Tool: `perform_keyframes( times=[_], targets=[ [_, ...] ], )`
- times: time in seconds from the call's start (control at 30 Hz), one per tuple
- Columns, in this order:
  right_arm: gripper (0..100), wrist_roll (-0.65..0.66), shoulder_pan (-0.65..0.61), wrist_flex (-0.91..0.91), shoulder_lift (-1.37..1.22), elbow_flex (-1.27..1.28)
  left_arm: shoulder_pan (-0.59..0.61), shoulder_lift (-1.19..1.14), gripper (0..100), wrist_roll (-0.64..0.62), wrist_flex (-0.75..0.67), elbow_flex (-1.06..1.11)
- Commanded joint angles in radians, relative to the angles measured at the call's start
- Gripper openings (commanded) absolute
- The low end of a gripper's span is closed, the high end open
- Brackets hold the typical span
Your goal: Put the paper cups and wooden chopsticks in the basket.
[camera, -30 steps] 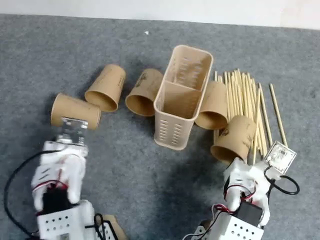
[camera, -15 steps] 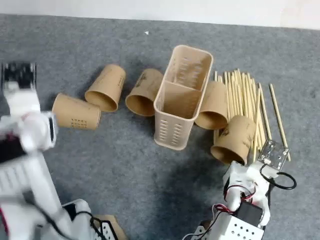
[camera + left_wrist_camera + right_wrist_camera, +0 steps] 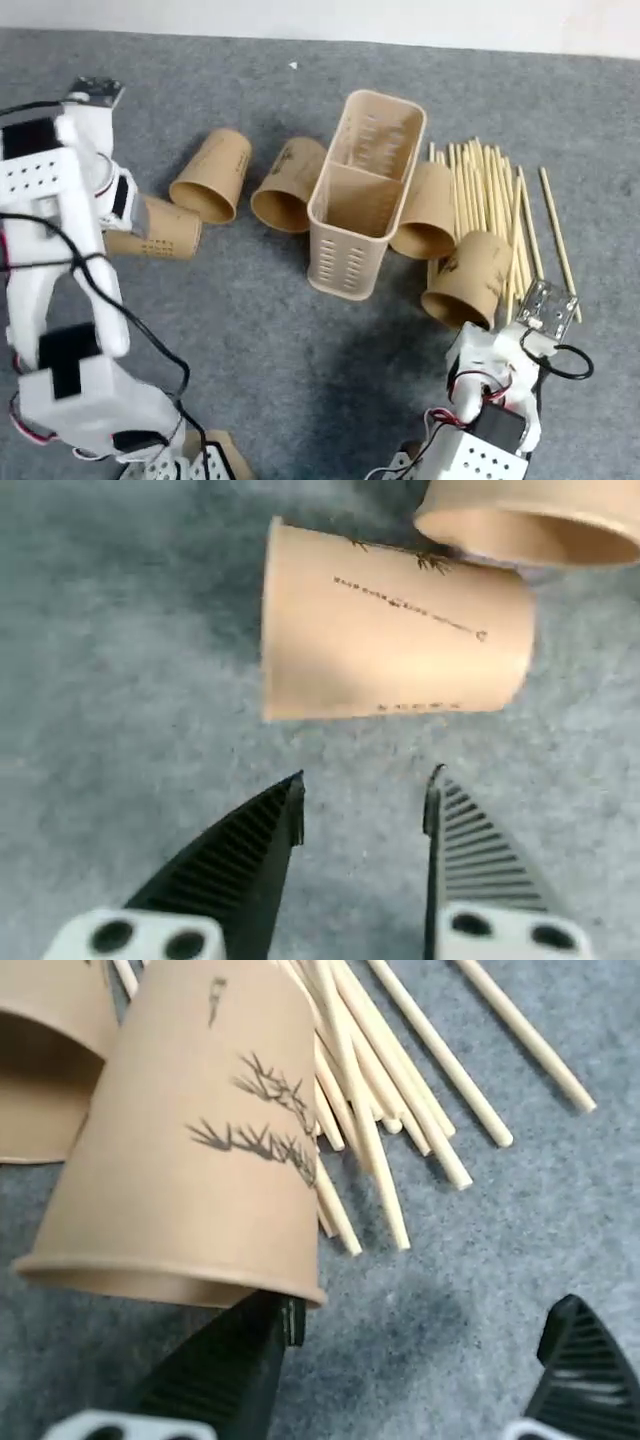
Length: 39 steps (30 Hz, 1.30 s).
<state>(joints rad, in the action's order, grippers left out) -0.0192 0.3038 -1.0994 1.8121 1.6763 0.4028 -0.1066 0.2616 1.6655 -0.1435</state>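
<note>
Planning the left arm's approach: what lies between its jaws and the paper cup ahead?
Just bare grey carpet, as the left wrist view shows; the open jaws are short of the paper cup, which lies on its side.

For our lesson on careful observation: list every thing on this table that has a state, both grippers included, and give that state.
Basket: upright, empty
Chopsticks: loose pile, lying flat
Far-left cup: on its side
Second cup: on its side
Third cup: on its side
Fourth cup: on its side
Far-right cup: on its side, over chopsticks
Left gripper: open, empty
Right gripper: open, empty
</note>
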Motion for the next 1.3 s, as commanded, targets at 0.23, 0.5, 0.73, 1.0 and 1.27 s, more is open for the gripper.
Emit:
perform_keyframes(
  times=[0.23,0.5,0.73,1.0,1.27],
  targets=[
    [36.8,0.011,0.002,-0.002,0.013,0.111,0.022,-0.091,22,0.034,-0.092,-0.044],
    [36.8,0.011,0.002,-0.002,0.013,0.113,0.088,-0.101,22,0.038,-0.097,-0.142],
    [36.8,0.011,0.002,-0.002,0.013,0.113,0.104,-0.102,22,0.078,-0.098,-0.14],
    [36.8,0.011,0.002,-0.002,0.013,0.114,0.088,-0.104,22,0.078,-0.193,-0.062],
    [36.8,0.011,0.002,-0.002,0.013,0.114,0.027,-0.104,23,0.078,-0.219,-0.002]
  ],
)
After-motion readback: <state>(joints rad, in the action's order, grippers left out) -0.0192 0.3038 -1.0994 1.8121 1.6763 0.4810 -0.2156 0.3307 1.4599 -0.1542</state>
